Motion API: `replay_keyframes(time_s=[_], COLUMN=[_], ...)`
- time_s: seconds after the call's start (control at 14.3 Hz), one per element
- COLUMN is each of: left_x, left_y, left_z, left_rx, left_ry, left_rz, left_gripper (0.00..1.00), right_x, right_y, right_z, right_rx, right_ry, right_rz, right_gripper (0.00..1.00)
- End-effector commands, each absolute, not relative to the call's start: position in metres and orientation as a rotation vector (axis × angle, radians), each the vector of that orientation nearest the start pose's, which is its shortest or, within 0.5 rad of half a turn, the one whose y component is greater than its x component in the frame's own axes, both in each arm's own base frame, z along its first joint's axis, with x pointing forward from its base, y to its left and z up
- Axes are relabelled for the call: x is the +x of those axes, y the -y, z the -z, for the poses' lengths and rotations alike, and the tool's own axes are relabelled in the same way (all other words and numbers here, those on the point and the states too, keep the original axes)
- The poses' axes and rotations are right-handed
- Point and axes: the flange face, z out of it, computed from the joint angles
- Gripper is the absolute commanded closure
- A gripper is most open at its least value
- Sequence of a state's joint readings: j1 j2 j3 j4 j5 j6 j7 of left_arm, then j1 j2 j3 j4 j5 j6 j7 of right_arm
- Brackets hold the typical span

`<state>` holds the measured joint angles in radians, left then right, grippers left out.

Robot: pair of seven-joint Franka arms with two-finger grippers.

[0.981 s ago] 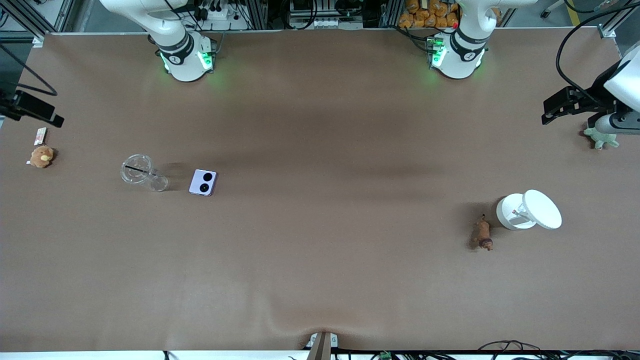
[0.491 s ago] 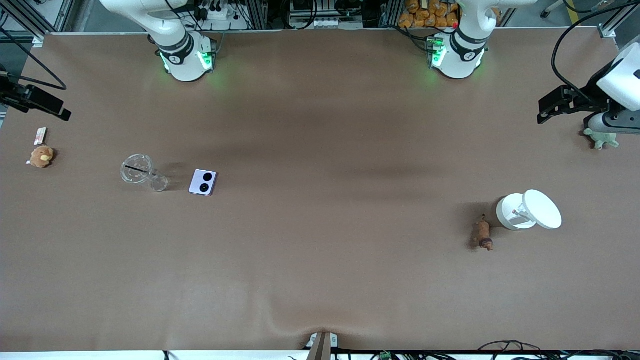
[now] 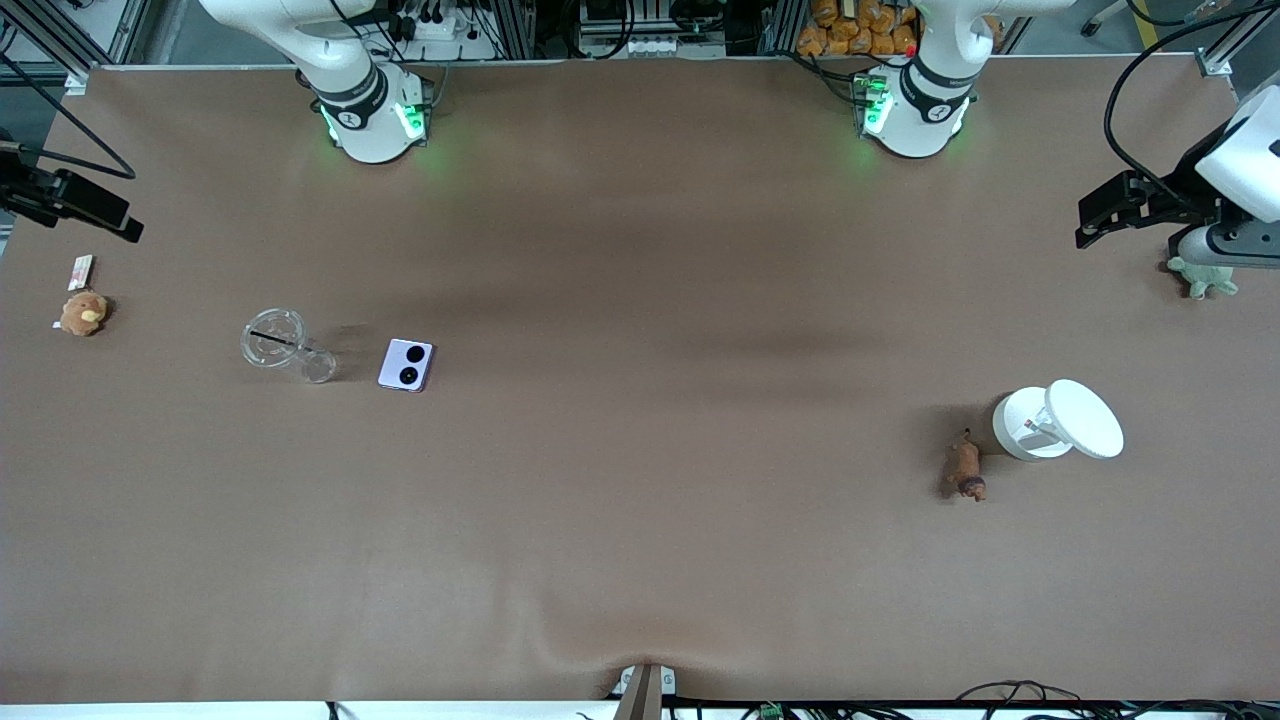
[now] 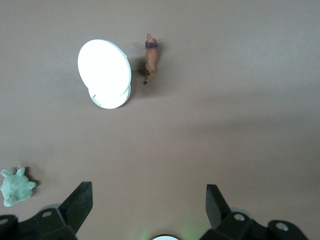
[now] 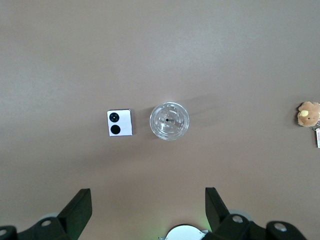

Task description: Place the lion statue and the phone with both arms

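Two grippers were raised with fingers spread wide and holding nothing: the left gripper over the left arm's end of the brown table, the right gripper over the right arm's end. The small brown lion statue lay just beside a white round stand. The pale-lilac square folded phone lay flat near a clear lidded plastic cup.

Table — matt brown covering, smooth, slightly rippled at the near edge. Phone: pale-lilac, satin finish, glossy black lenses. Cup — clear, shiny plastic. Lion statue: hard brown, dull sheen. White stand: smooth, matt. Turtle and orange toy: fuzzy plush.
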<state>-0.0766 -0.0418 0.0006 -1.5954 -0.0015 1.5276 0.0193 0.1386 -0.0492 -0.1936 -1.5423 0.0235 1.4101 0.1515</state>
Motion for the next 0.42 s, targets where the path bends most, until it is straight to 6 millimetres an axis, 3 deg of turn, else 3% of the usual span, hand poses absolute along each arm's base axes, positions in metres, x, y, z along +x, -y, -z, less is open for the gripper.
replay_keyframes(time_s=[0.0, 0.35], left_x=[0.5352, 0.5357], left_y=[0.0395, 0.0387], left_z=[-0.6383, -0.6375], left_rx=[-3.129, -3.129], left_ry=[-0.163, -0.163], left_rz=[-0.021, -0.024], left_gripper=[0.0, 0.0], right_x=[0.5143, 0.5139], right_y=[0.0287, 0.027], right_z=[-0.653, -0.6519], right_rx=[-3.107, -3.107], right_ry=[-0.296, -0.293], right_rz=[-0.114, -0.123], right_gripper=[0.0, 0.0])
